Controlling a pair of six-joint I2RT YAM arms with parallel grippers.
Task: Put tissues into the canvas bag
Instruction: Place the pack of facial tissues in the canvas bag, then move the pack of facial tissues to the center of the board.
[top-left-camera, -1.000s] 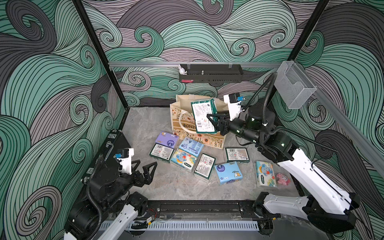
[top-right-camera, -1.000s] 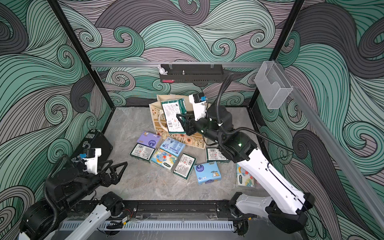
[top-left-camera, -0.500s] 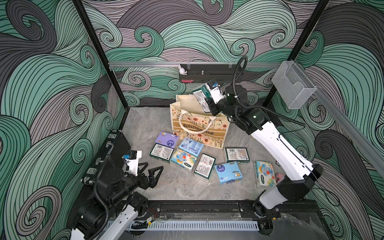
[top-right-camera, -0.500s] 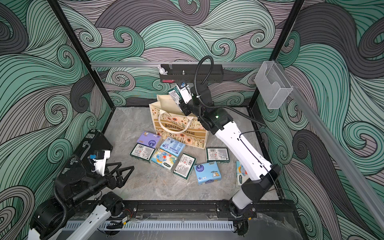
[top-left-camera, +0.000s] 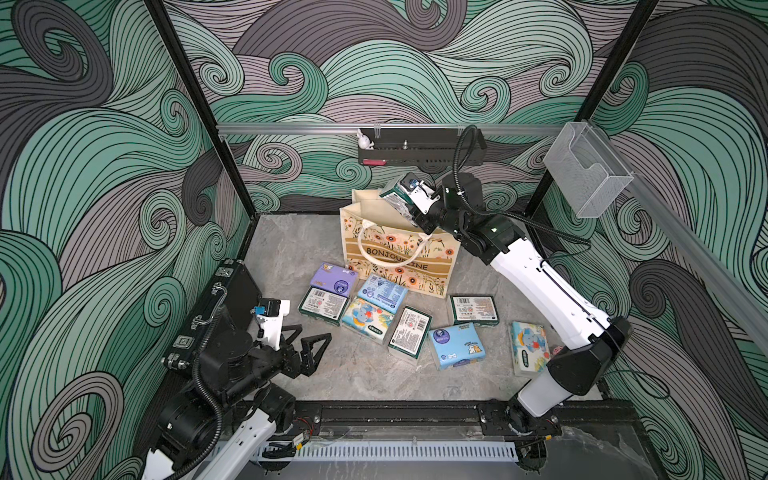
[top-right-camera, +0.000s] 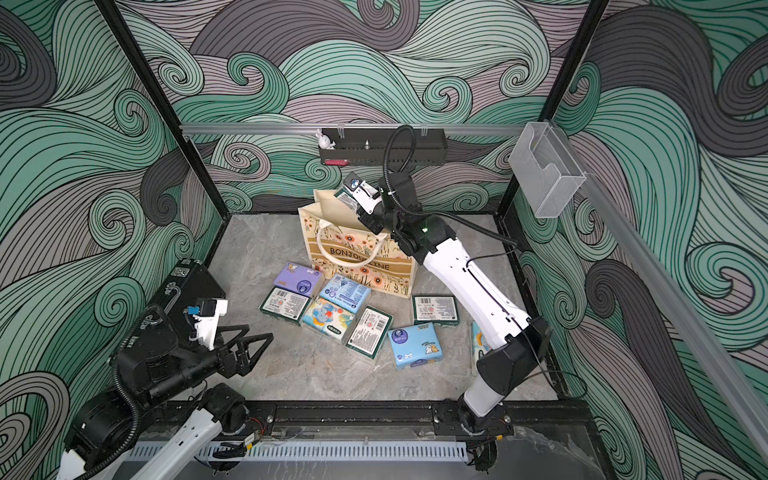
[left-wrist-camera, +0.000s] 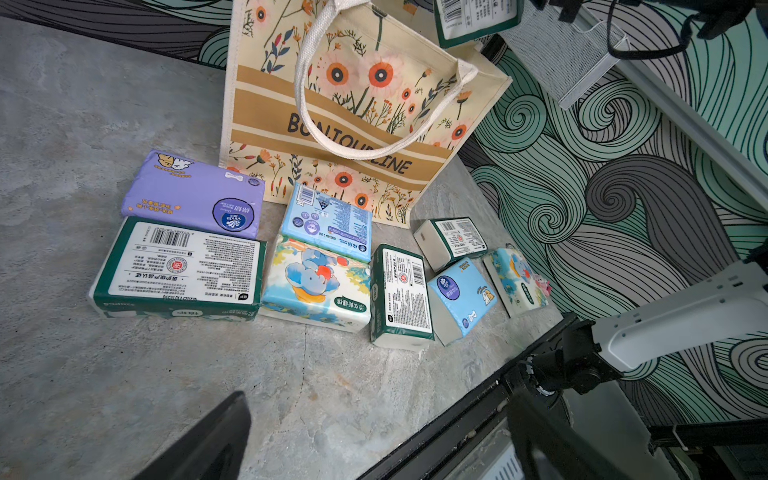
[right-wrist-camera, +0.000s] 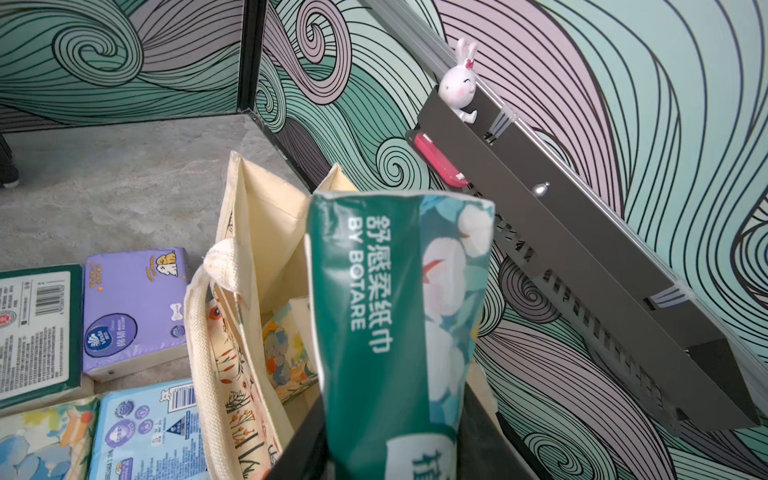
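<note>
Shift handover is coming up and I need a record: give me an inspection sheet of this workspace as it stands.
Surface: grey stone-look tabletop, no spills seen.
Job's things: canvas bag upright; elephant-print pack inside it; eight tissue packs lying before it.
Clutter: black hard case at left; pink plush toy near base of right arm.
Grippers: left gripper open, empty; right gripper shut on green tissue pack at the bag's mouth.
Cables: black corrugated cable arches above right arm.
Surroundings: wave-print walls; black shelf with rabbit figurine; clear holder.

Four green-white tissue packs (top-left-camera: 324, 304), three elephant packs (top-left-camera: 368, 318), two light blue packs (top-left-camera: 457, 345), one purple pack (top-left-camera: 334, 280), one canvas bag (top-left-camera: 376, 253).
</note>
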